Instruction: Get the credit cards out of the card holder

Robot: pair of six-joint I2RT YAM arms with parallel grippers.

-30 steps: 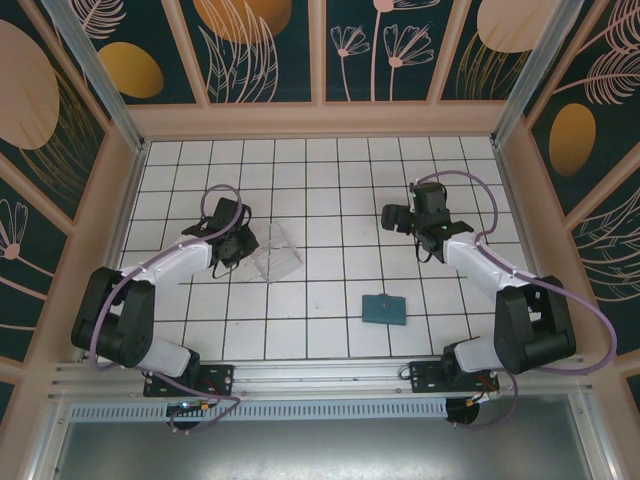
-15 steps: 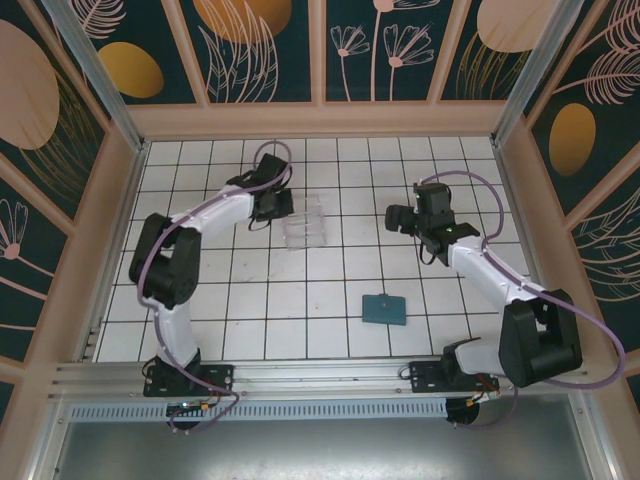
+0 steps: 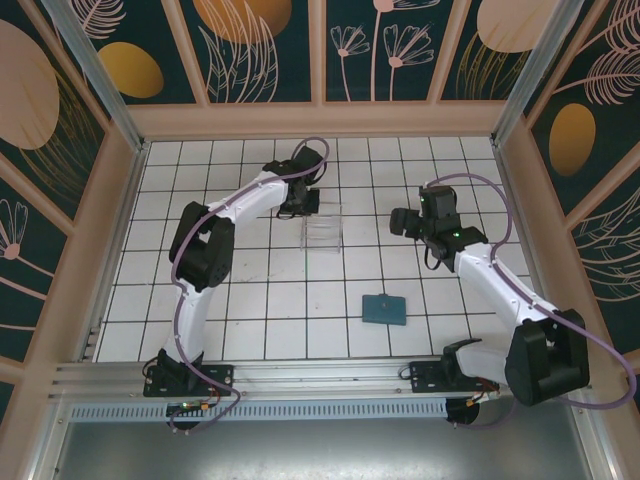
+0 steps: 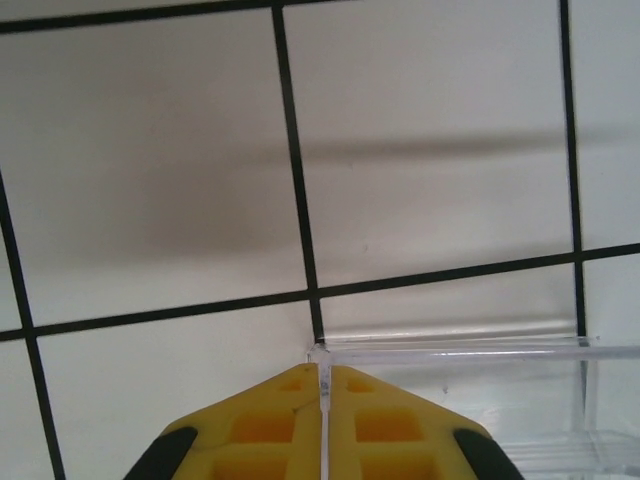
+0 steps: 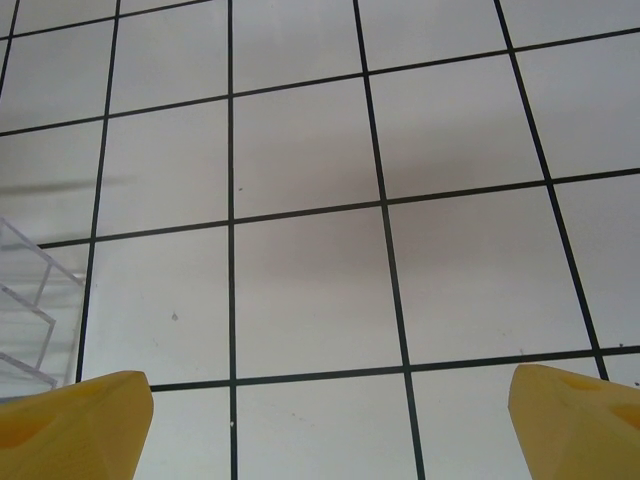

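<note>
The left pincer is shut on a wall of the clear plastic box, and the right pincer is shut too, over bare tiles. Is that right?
Not quite. The right pincer is open: the right wrist view shows its jaws wide apart over the tiles. The left pincer is shut on the clear plastic box.

I was working in a robot test cell, a lab rig and not a lived-in room. The floor point(image 3: 300, 320) was a white surface ruled into black-lined squares. It was boxed in by walls point(image 3: 250, 50) of printed panels showing leaves and golden ovals, set in pale framing. Along the near edge ran aluminium rails point(image 3: 320, 375) and a slotted cable duct point(image 3: 320, 410), with the left arm point(image 3: 245, 200) and the right arm point(image 3: 490, 275) mounted there. On the grid sat staged props: a clear plastic box point(image 3: 322, 232) and a teal card holder point(image 3: 384, 308).
</note>
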